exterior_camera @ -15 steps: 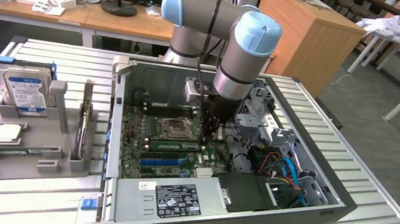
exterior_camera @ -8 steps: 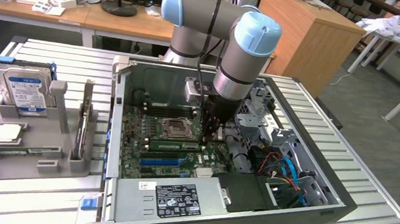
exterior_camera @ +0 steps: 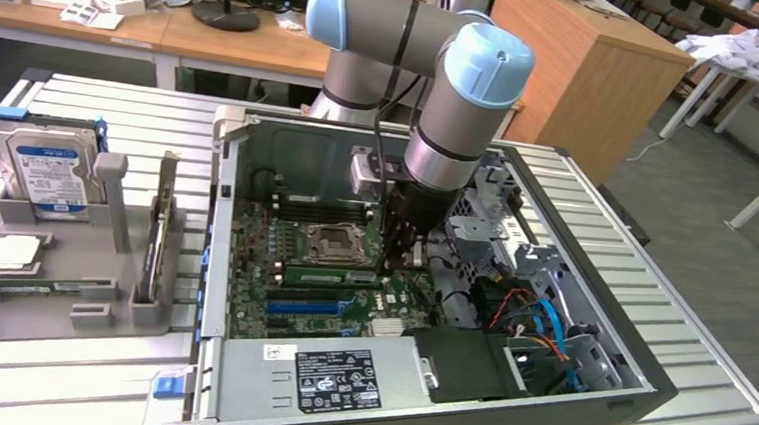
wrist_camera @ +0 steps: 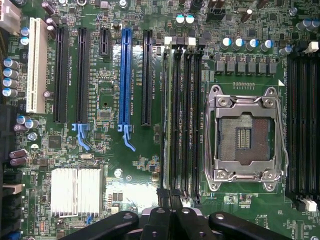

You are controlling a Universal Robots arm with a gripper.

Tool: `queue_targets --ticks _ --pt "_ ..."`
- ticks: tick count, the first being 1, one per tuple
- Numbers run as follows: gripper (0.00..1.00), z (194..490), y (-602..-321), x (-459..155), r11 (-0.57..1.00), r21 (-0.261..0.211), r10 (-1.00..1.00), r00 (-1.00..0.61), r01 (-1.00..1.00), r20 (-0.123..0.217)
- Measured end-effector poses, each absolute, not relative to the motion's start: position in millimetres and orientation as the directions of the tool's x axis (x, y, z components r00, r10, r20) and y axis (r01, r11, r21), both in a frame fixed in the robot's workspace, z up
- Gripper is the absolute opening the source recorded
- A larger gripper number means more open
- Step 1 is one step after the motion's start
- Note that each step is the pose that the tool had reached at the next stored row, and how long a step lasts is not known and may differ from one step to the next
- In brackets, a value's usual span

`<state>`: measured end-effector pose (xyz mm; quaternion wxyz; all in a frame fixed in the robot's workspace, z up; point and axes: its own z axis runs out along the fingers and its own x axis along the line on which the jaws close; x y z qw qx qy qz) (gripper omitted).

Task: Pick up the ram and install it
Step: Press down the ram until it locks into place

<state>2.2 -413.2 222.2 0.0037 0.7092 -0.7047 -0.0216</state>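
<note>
End effector (wrist_camera: 170, 212) pressed together, low over motherboard (wrist_camera: 120, 165) inside computer case (exterior_camera: 608, 389); ram (wrist_camera: 165, 115) seated edge-on in memory slot beside CPU socket (wrist_camera: 245, 137); installation apparently near complete; latching not verifiable.

Shiny metal CPU socket frame (wrist_camera: 246, 136); seemingly matt black plastic slots (wrist_camera: 183, 120).

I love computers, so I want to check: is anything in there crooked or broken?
Nothing looks broken or spilled. The ram seems to stand straight in a slot beside the empty socket, with the shut gripper by one end of it.
</note>
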Motion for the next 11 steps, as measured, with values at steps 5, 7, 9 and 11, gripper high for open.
queue_targets --ticks 5,7,9,11 --pt "0.11 223 -413 2 -0.007 0.035 -1.000 0.006 -0.999 -0.027" --pt "0.11 228 -413 2 -0.007 0.036 -1.000 0.006 -0.999 -0.026" --pt "0.11 234 -413 2 -0.007 0.036 -1.000 0.006 -0.999 -0.026" --pt "0.11 241 -413 2 -0.007 0.036 -1.000 0.006 -0.999 -0.026"
